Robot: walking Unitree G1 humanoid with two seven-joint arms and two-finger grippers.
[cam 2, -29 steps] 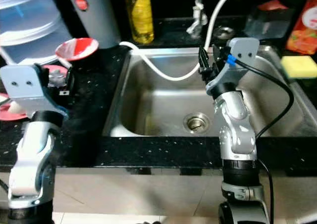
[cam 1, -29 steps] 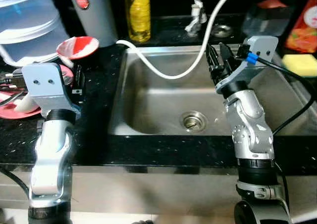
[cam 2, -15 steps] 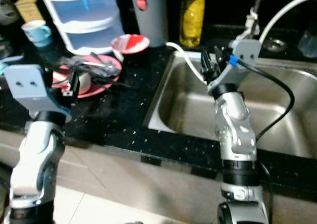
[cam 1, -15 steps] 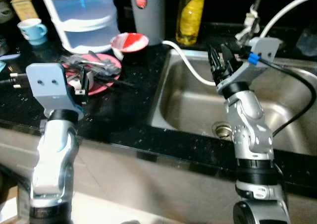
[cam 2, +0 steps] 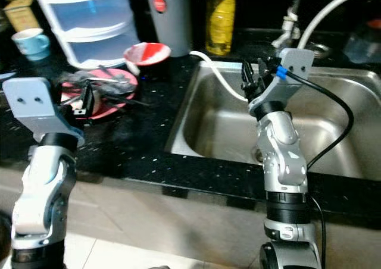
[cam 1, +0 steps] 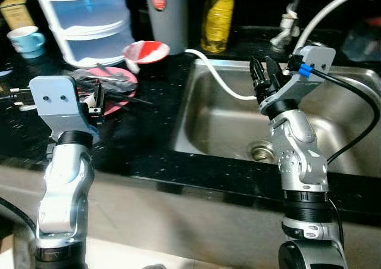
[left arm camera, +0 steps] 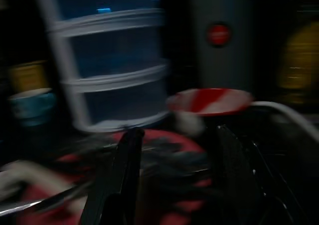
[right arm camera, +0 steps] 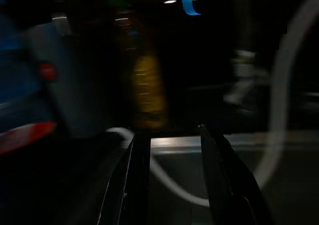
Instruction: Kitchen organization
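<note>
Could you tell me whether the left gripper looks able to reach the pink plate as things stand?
Probably yes. The left gripper hovers open just at the near edge of the pink plate, with nothing between them, though dark utensils piled on the plate may hamper a grasp.

My black counter [cam 1: 149,132] carries a pink plate [cam 1: 116,87] of utensils, a red-and-white bowl [cam 1: 144,50], clear drawers [cam 1: 89,19], a blue cup [cam 1: 27,40], a grey canister [cam 1: 164,13] and a yellow bottle [cam 1: 217,19] beside the sink [cam 1: 196,126].
</note>
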